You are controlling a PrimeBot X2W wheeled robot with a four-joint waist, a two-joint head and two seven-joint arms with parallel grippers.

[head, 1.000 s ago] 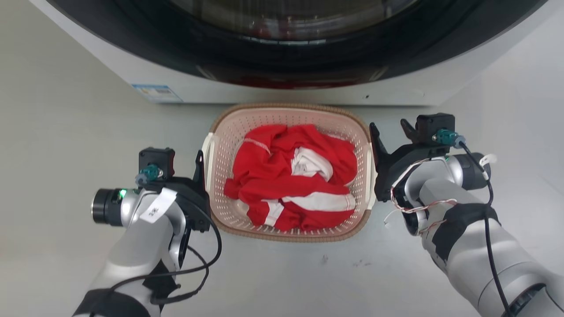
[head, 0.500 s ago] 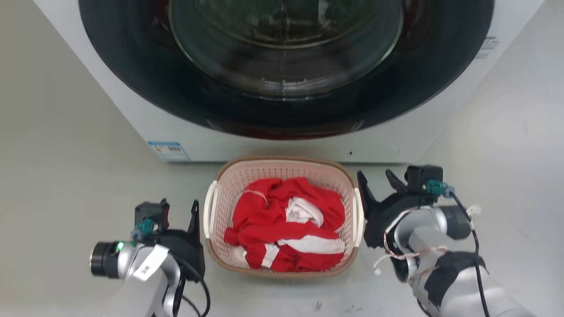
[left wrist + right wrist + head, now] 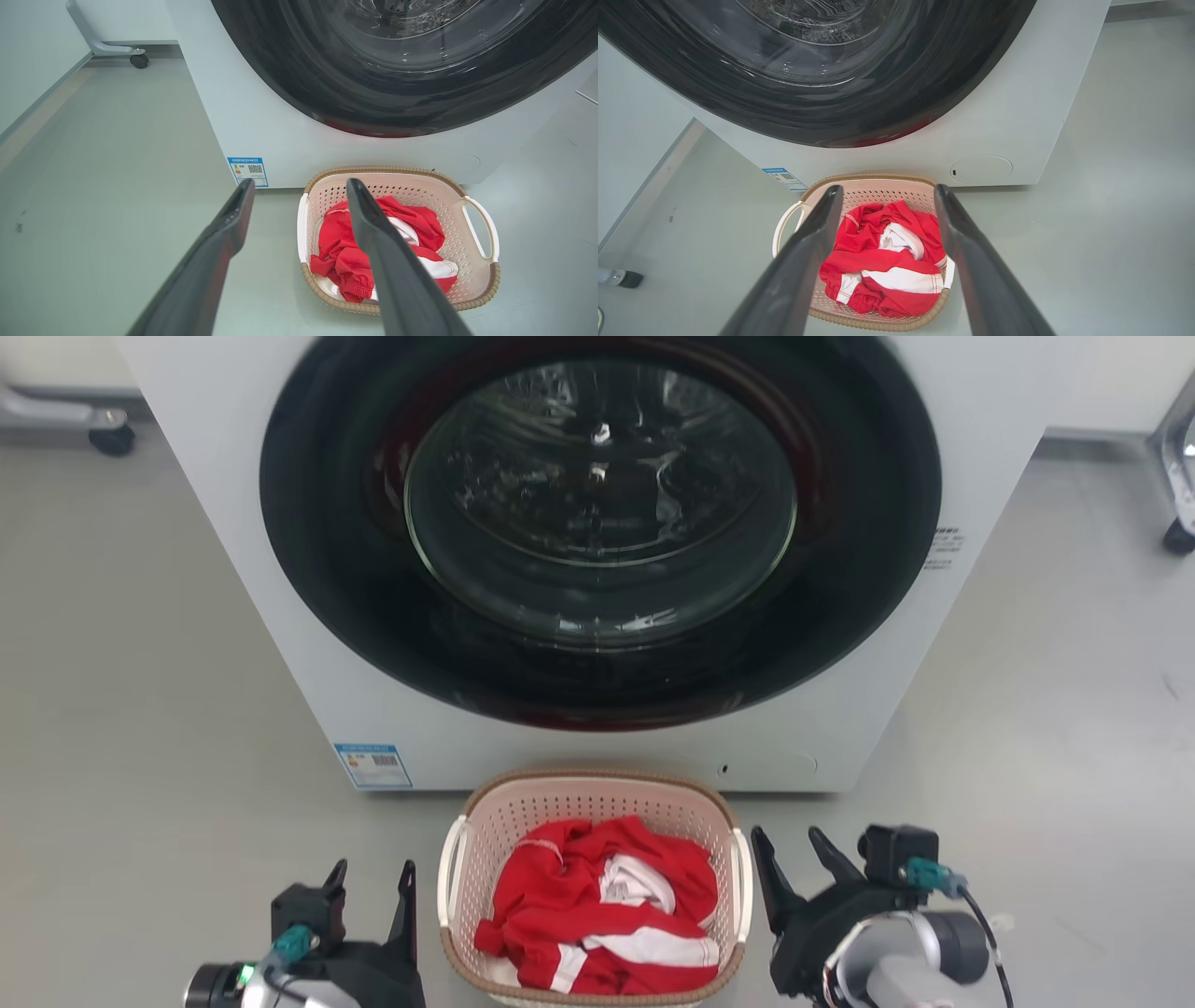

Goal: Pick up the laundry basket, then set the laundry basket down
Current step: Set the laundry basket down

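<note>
**Head view.** The rounded pale pink perforated plastic laundry basket (image 3: 558, 805), with brown woven-look rim and two white side handles, stands on the smooth grey floor (image 3: 140, 709). It is just in front of the base of the white front-loading washing machine (image 3: 233, 569), below the machine's round dark glass door (image 3: 597, 504). A crumpled red and white garment (image 3: 597, 919) lies inside the basket. A small blue label (image 3: 373, 766) is fixed to the machine's lower front, up and to the left of the basket. The left gripper (image 3: 372, 873) is at the basket's left side, fingers pointing up the picture, spread apart and empty; a strip of floor separates it from the left handle (image 3: 449, 882). The right gripper (image 3: 785, 840) is at the basket's right side, close to the right handle (image 3: 743, 887), also spread apart and gripping nothing.

**Left wrist view.** The two long dark fingers (image 3: 219, 242) stand wide apart with floor and the basket's left end between them. The rest of the basket lies to their right, partly hidden by the right-hand finger. A grey caster wheel (image 3: 139, 60) sits at the upper left.

**Right wrist view.** The fingers (image 3: 803, 252) are wide apart. The basket and garment appear between and beyond them, on the floor before the machine
</note>
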